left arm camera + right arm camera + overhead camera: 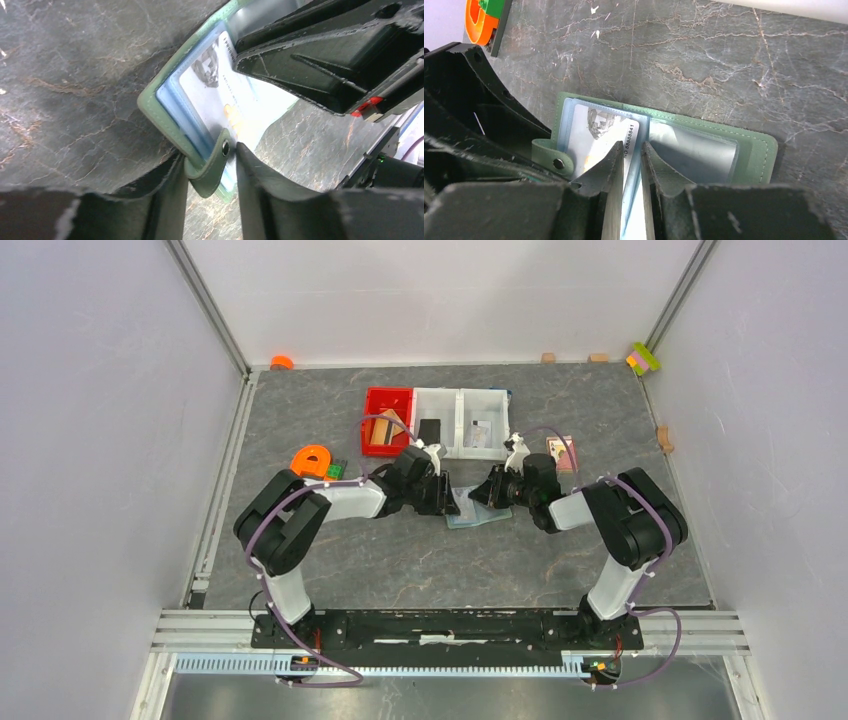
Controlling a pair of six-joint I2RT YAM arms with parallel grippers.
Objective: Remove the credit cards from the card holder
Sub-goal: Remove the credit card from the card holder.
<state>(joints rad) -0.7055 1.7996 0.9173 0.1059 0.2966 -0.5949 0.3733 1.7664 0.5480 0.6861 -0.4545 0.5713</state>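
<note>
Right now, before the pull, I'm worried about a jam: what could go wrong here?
The right tool pinches the card only at its edge, so it may slip off. The left tool is still closing on the card holder's tab, so the holder could lift or drag along with the card.

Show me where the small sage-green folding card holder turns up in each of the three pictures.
Top external: the sage-green folding card holder lies mid-table between the left gripper and right gripper.
Left wrist: centre-left, snap tab at bottom centre.
Right wrist: open across the middle, tab at left.
Shared landmark: the white printed card in its pocket, seen in both wrist views.
</note>
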